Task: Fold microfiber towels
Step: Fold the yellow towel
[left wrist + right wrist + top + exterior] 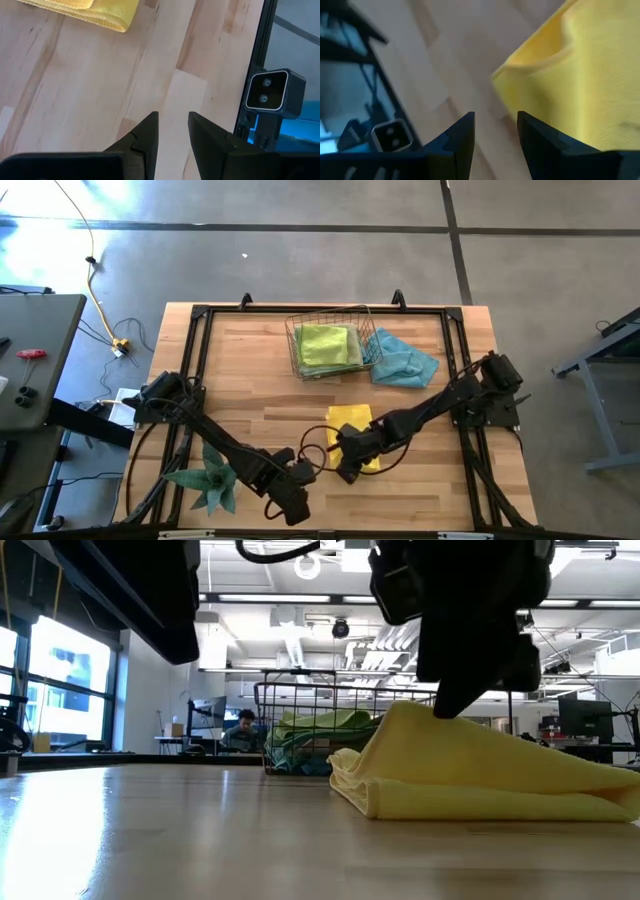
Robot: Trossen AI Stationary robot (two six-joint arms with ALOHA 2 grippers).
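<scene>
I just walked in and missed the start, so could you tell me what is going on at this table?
The robot is folding towels. A yellow towel lies folded on the table. The right gripper hovers open over its near edge, holding nothing. The left gripper waits open over bare wood nearby. Green towels sit in the wire basket, and a blue towel lies crumpled beside it.

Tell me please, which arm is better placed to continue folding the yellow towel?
Probably the right. The right pincer hangs open at the yellow towel's near edge, towel beside its fingertips. The left pincer, also open, sits farther off over bare table.
</scene>
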